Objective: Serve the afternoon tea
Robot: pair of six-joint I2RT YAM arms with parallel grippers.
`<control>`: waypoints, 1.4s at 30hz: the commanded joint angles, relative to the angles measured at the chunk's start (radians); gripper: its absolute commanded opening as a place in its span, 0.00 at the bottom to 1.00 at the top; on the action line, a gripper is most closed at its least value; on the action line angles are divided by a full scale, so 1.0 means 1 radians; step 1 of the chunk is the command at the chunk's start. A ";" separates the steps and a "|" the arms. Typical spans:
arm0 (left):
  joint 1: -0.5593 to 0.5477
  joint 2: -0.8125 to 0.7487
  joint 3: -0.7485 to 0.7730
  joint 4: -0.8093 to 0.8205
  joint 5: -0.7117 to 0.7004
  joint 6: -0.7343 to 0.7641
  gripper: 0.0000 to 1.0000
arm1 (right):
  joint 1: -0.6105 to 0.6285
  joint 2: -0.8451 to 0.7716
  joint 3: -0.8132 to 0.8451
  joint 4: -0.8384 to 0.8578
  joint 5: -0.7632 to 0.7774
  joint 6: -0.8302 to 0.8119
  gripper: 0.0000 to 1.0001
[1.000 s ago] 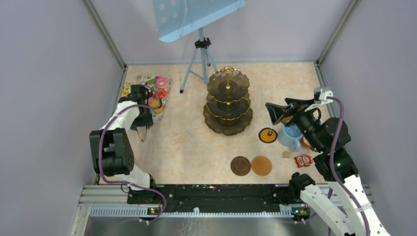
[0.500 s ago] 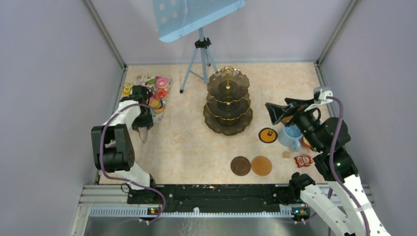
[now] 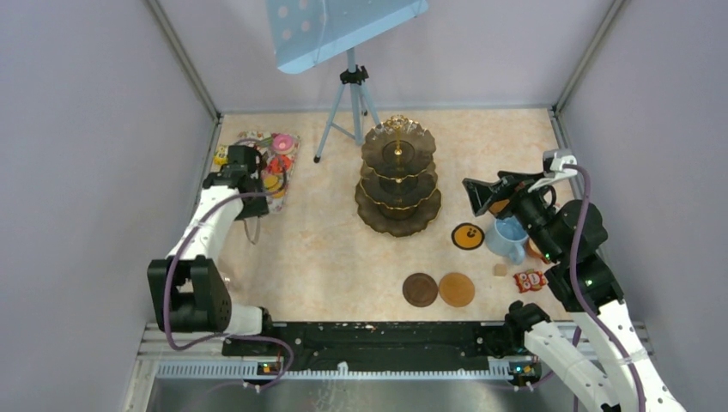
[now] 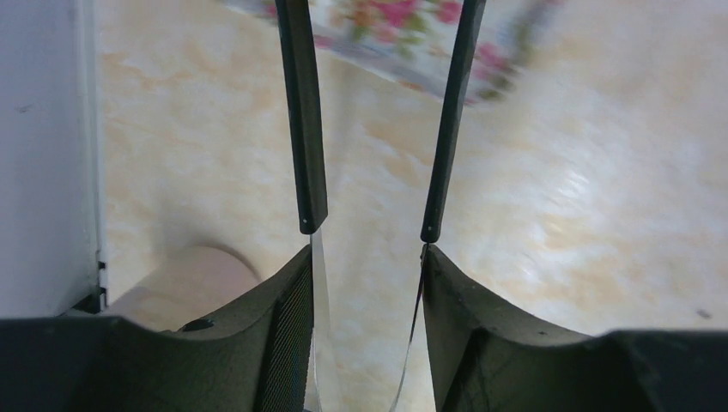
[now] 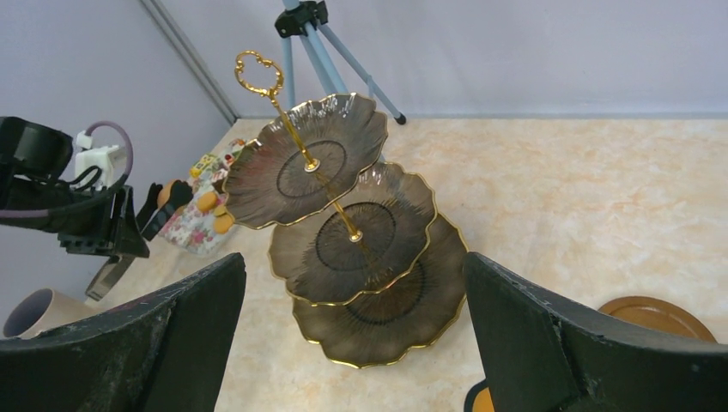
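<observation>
Black tongs [image 4: 305,129] in left tool [image 4: 367,257] near mat [image 4: 403,21] edge; right tool [image 5: 352,262] wide apart.

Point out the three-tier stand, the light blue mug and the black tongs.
three-tier stand [image 3: 385,183]: top external view, on its middle tier.
light blue mug [image 3: 506,239]: top external view, on its body.
black tongs [image 4: 306,129]: left wrist view, on one of its two black arms.

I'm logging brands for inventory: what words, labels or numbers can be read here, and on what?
No text can be quoted.
Red packet: printing too small to read.
Black-and-orange disc: marking too small to read.
</observation>
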 commanded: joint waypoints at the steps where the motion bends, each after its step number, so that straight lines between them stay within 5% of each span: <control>1: -0.237 -0.131 -0.037 -0.031 0.046 -0.053 0.44 | 0.012 0.007 0.062 -0.009 0.038 -0.035 0.95; 9: -0.518 -0.317 -0.148 0.056 0.098 -0.117 0.44 | 0.013 0.012 0.079 -0.039 0.121 -0.069 0.95; 14: -0.555 -0.328 -0.194 0.160 0.153 -0.053 0.43 | 0.013 0.008 0.078 -0.042 0.138 -0.064 0.95; 27: -0.626 -0.101 -0.133 0.404 0.082 0.227 0.42 | 0.013 0.023 0.073 -0.027 0.130 -0.054 0.95; 42: -0.674 0.204 0.091 0.389 0.082 0.330 0.43 | 0.013 0.013 0.059 -0.017 0.130 -0.036 0.95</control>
